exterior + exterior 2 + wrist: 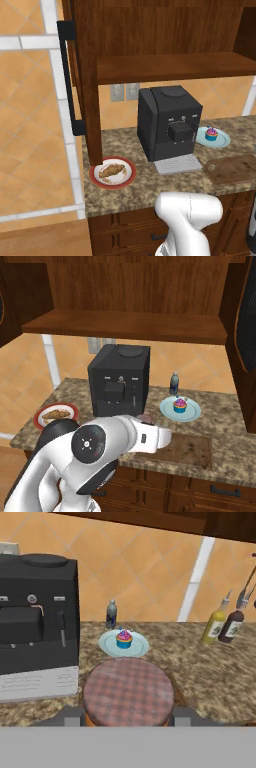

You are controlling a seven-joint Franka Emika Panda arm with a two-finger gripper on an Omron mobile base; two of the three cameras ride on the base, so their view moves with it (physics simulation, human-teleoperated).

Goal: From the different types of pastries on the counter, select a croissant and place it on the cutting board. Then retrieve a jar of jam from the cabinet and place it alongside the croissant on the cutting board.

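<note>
Jar of jam [128, 691], reddish checked lid uppermost, sits clamped between the widely set fingertips of the gripper [128, 716], over the near edge of the counter [210, 672]. The cutting board [182, 450] lies bare below the hand. The croissant [112, 171] rests on the red-rimmed plate [127, 180] at the counter's left end, beside the open cabinet [90, 75] door. Judged progress: jam retrieved; the croissant transfer appears undone, and jar placement remains. The cupcake [124, 639] stands on its blue plate [140, 646] beyond.
</note>
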